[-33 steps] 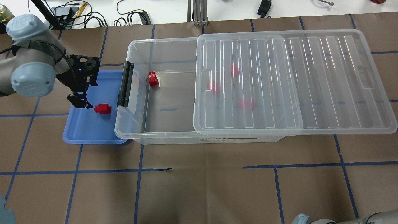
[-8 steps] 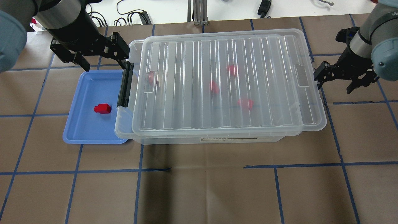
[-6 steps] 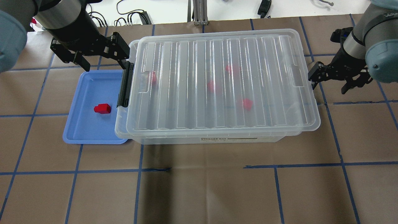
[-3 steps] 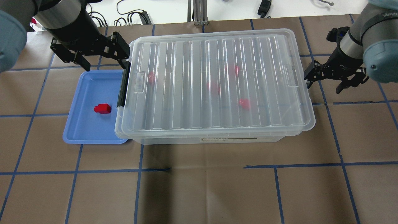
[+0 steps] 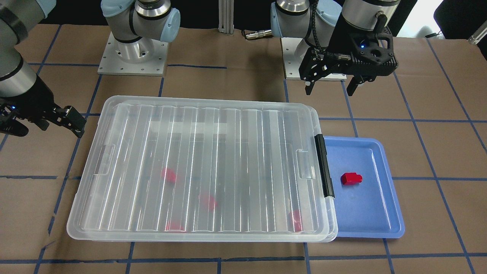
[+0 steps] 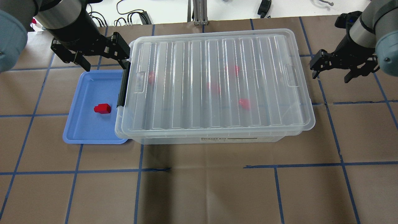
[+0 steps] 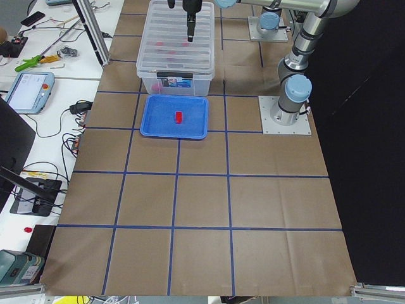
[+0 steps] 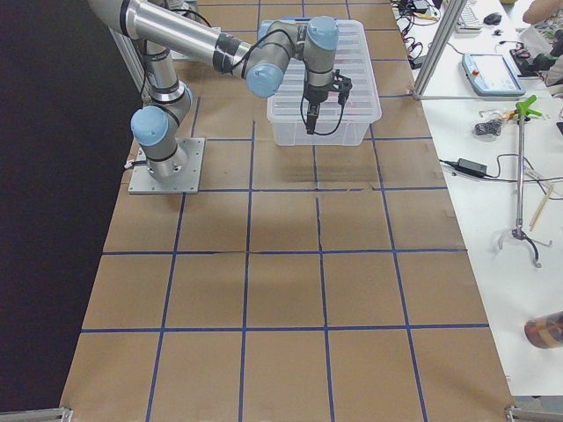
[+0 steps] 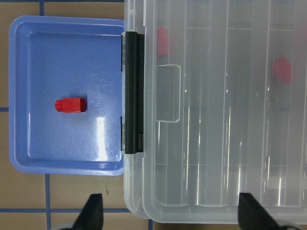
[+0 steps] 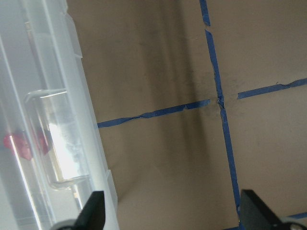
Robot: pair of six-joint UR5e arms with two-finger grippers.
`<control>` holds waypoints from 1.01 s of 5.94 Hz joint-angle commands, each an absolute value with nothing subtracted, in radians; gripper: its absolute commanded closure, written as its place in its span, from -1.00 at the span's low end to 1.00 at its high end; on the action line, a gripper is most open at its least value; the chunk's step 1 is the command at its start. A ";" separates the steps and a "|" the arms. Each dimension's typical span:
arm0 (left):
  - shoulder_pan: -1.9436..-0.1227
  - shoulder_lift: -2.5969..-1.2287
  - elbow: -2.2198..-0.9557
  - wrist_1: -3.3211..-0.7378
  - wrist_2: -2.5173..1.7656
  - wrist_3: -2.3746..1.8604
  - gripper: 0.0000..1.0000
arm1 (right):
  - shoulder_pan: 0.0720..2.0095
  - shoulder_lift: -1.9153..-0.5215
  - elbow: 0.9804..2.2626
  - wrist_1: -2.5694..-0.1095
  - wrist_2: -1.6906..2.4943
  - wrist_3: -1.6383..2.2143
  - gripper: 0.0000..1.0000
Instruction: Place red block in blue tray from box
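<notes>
The box (image 6: 174, 140) is sitting mid-table, its ribbed lid (image 6: 214, 81) covering it fully, blurry red blocks (image 6: 244, 104) showing through. The blue tray (image 6: 84, 130) is lying just beside the latch end. The left gripper (image 6: 105, 63) is hovering there, jaws wide, empty. The right gripper (image 6: 331, 74) is hovering off the opposite end, wide, empty. One red block (image 6: 102, 108) is lying in the tray.

Red block (image 6: 102, 108) lies in blue tray (image 6: 88, 132) beside closed box (image 6: 217, 139)

The brown-papered table (image 6: 199, 193), gridded in blue tape, carried the lidded clear box (image 6: 168, 140), and the blue tray (image 6: 90, 90) lay tight against its latch end, partly under the rim.
</notes>
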State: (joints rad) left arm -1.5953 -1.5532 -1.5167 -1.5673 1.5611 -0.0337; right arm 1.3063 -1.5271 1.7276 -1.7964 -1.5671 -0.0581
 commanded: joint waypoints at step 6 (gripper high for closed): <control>-1.595 -1.557 -1.517 -1.566 1.559 -0.034 -0.96 | 1.618 -1.578 1.473 -1.448 -1.574 0.227 -1.00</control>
